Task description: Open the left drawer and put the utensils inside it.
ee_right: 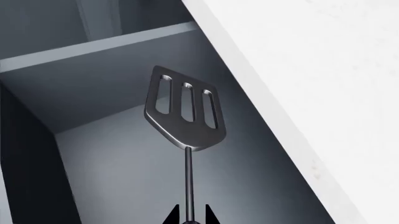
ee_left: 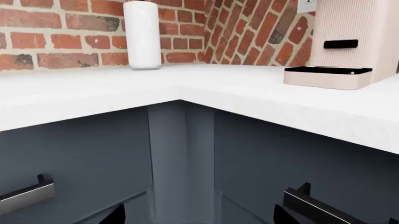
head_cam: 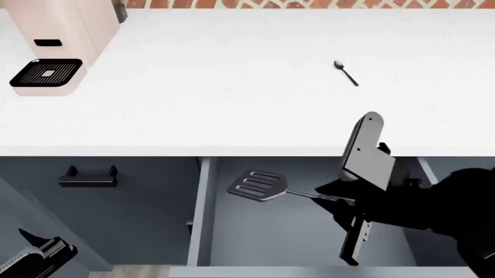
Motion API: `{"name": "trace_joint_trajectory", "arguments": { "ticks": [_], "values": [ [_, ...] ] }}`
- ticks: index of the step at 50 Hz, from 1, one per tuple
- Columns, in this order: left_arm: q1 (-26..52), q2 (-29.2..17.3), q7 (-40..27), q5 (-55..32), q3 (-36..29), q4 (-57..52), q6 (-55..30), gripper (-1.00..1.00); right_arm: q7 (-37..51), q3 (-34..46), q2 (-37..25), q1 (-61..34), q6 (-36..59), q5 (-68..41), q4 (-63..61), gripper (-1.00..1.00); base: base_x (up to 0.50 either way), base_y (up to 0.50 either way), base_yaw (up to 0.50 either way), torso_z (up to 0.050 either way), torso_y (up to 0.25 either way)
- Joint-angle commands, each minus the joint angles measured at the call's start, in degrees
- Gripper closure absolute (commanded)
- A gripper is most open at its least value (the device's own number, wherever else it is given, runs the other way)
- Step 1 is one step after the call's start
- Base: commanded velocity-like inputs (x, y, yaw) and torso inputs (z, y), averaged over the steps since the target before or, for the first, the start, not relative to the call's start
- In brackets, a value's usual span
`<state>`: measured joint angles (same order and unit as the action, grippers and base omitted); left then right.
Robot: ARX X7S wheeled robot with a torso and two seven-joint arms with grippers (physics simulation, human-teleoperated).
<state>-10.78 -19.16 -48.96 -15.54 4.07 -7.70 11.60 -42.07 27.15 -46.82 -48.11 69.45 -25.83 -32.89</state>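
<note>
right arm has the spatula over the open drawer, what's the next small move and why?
Probably lower a little and open the right hand to let go. The spatula is held by its neck, blade already over the left drawer floor and inside its side wall, clear of the counter edge. The teaspoon lies on the countertop, so that comes next.

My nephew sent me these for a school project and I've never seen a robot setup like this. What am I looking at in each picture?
It's a simulated two-armed robot in a kitchen. One picture looks down from its head; the others come from cameras near each gripper. The right gripper is shut on a slotted spatula, holding it over the open left drawer. A teaspoon lies on the white counter, well away from a pink coffee machine. The left gripper hangs low beside the cabinets, holding nothing; its camera shows a paper towel roll.
</note>
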Motion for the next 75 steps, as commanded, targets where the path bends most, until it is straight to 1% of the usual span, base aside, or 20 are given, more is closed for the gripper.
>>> {"name": "trace_joint_trajectory", "arguments": {
  "ticks": [1, 31, 46, 47, 63, 67, 75],
  "values": [
    [-0.01, -0.06, 0.20, -0.30, 0.02, 0.54, 0.30, -1.00, 0.39, 1.39, 1.01, 0.30, -2.82, 1.43, 2.87, 1.00, 0.00, 0.00, 0.00, 0.000, 0.000],
    [-0.36, -0.24, -0.29, -0.31, 0.03, -0.06, 0.80, -1.00, -0.63, 6.40, 1.63, 0.14, -4.16, 2.89, 6.93, 1.00, 0.00, 0.00, 0.00, 0.000, 0.000],
    [-0.70, -0.29, -0.51, -0.37, 0.10, -0.16, 1.10, -1.00, -0.53, 6.88, 1.63, 0.00, -3.85, 2.81, 7.45, 1.00, 0.00, 0.00, 0.00, 0.000, 0.000],
    [-0.71, -0.30, -0.53, -0.38, 0.09, -0.17, 1.09, -1.00, -0.50, 6.87, 1.63, -0.04, -3.78, 2.79, 7.45, -1.00, 0.00, 0.00, 0.00, 0.000, 0.000],
    [-1.22, -0.40, -0.76, -0.53, 0.35, -0.55, 1.60, -1.00, 0.07, 5.63, 1.27, -0.70, -2.08, 1.78, 5.56, -1.00, 0.00, 0.00, 0.00, 0.000, 0.000],
    [-1.35, -0.43, -0.80, -0.59, 0.41, -0.62, 1.72, -1.00, 0.42, 3.49, 1.00, -0.79, -1.37, 0.63, 3.79, -1.00, 0.00, 0.00, 0.00, 0.000, 0.000],
    [-1.30, -0.53, -0.89, -0.65, 0.36, -0.85, 1.61, -1.00, 1.52, -3.84, -0.09, -0.47, 1.38, -3.48, -3.02, -1.00, 0.00, 0.00, 0.00, 0.000, 0.000]
  ]
}}
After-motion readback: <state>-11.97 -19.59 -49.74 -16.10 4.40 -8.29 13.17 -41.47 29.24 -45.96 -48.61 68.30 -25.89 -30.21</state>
